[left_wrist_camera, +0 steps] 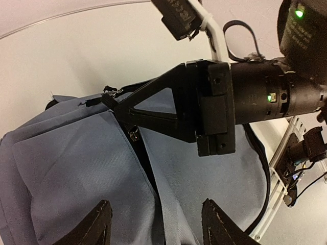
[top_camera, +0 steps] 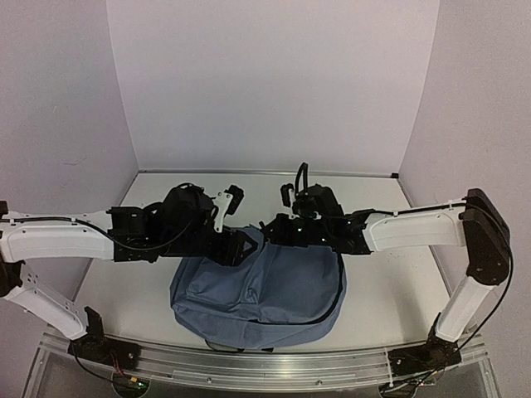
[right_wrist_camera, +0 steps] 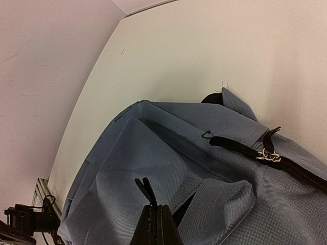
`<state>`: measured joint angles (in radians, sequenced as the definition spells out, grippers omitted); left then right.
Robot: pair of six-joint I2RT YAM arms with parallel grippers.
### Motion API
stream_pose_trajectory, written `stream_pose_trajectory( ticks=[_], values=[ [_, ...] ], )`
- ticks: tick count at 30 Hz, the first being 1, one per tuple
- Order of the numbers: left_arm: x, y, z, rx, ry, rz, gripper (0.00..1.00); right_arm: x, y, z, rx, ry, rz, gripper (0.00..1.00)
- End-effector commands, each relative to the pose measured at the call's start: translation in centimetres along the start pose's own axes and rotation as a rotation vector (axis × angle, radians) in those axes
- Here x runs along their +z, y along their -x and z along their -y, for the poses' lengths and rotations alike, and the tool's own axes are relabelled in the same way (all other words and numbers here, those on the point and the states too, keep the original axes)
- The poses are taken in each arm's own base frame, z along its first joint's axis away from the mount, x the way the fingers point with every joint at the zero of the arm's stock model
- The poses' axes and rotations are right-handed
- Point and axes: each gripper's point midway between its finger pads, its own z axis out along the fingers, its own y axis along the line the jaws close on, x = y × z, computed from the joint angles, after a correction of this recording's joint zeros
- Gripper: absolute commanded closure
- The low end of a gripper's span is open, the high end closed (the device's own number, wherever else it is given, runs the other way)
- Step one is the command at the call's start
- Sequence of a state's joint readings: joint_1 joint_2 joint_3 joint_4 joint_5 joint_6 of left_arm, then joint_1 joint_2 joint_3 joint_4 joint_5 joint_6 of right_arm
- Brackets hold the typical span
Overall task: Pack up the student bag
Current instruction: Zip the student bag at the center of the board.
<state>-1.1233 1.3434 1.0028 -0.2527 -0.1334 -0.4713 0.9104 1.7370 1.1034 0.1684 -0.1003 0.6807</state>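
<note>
Starting from the top external view, the student bag (top_camera: 257, 290) lies slumped on the white table (top_camera: 377, 274) in the lower middle of the frame, just beyond the arm bases. Both arms fold inward over its far edge. The left gripper (top_camera: 241, 246) and right gripper (top_camera: 270, 225) sit close together there, too dark and bunched to read.

The left wrist view fills its lower half with dusty-blue woven cloth, matte, creased and sagging. A dark zip line runs down the middle with a small metal pull (left_wrist_camera: 134, 133). This arm's own fingers (left_wrist_camera: 99, 224) stand wide apart above the fabric, holding nothing. The right gripper's triangular black finger comes in from the upper right, and its tip meets a black tab at the bag's upper edge.

In the right wrist view the bag spreads across the lower frame, with bare table above. A black zip tape with a silver pull (right_wrist_camera: 268, 154) sits at right. The right gripper's jaws are pressed together at bottom centre, over a fold by the opening. I cannot tell whether cloth is trapped between them.

I judge the bag light and floppy. It will collapse rather than hold its mouth open, so the tabs, zip pulls and stitched rim are the surest holds.
</note>
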Motion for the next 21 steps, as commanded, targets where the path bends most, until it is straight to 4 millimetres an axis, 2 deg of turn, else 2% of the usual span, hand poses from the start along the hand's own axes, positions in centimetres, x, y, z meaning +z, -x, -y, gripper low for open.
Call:
stream_pose_trajectory(
  ticks=[1,4,7,11,21],
  values=[
    [1.4,1.5,1.3,0.013,-0.032,0.016,0.35,-1.1,2.2,-1.7,0.004,0.062,0.070,1.00],
    [2.7,0.7,1.4,0.016,-0.031,-0.016,0.30,-1.0,2.2,-1.6,0.011,0.056,0.072,1.00],
    [3.6,-0.1,1.1,0.017,-0.023,-0.036,0.31,-0.8,2.0,-1.6,0.011,0.058,0.066,1.00],
    [4.7,-0.7,0.5,0.005,0.008,-0.049,0.48,-0.7,1.9,-1.6,0.010,0.059,0.060,1.00],
    [5.8,-0.9,1.1,0.005,-0.022,-0.057,0.73,-0.5,1.5,-1.0,0.010,0.045,0.055,1.00]
  ],
)
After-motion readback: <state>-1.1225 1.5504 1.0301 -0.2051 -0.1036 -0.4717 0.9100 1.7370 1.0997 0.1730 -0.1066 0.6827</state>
